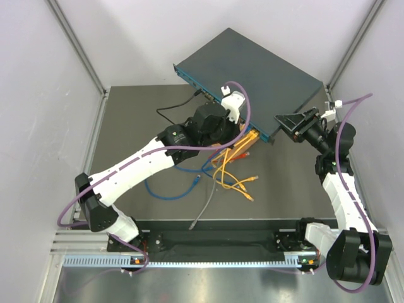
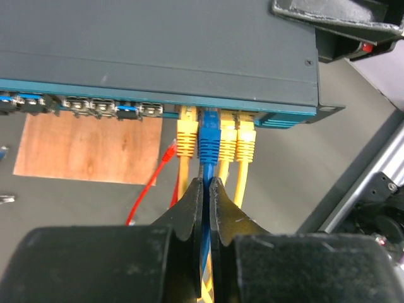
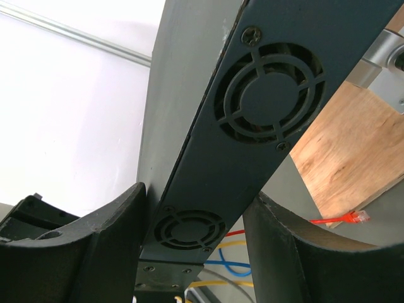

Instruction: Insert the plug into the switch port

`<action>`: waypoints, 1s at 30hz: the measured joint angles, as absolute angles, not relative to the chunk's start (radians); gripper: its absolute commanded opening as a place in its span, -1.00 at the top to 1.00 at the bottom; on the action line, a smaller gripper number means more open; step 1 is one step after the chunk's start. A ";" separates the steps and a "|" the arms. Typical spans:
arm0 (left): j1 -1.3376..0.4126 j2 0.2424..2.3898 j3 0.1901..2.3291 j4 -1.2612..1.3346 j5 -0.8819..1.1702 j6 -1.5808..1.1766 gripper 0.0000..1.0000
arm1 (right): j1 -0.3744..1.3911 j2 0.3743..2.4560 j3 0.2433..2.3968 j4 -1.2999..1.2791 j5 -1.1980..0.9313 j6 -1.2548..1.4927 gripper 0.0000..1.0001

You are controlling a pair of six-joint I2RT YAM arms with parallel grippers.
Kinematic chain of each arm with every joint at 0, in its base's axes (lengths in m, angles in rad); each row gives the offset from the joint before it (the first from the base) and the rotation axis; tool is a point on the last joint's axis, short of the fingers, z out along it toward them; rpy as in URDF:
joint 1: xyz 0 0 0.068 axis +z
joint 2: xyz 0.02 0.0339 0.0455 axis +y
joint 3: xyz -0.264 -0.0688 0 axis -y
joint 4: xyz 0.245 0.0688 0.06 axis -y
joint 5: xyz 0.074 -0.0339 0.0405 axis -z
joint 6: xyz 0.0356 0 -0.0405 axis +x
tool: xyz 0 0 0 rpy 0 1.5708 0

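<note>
The switch (image 1: 252, 69) is a flat dark teal-grey box held up at an angle above the back of the mat. In the left wrist view its front face (image 2: 158, 107) shows a row of sockets. A blue plug (image 2: 209, 136) sits with its front end in one socket, between yellow plugs (image 2: 185, 136). My left gripper (image 2: 207, 183) is shut on the blue cable just behind that plug. My right gripper (image 3: 196, 192) straddles the switch's vented side (image 3: 252, 126) at the right corner, one finger on each flat face, gripping it.
A brown wooden board (image 2: 88, 148) lies under the switch's front. A loose red plug (image 2: 169, 151) rests beside the yellow ones. Orange, blue and grey cables (image 1: 221, 177) tangle on the mat between the arms. A black cable (image 1: 173, 110) leaves the switch's left end.
</note>
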State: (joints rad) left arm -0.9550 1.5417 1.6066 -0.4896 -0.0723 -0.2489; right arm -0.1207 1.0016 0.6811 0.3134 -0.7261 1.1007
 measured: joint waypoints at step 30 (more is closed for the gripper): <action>-1.008 1.565 1.571 -0.427 -0.193 -0.212 1.00 | -0.111 1.001 0.682 0.312 -0.712 1.102 1.00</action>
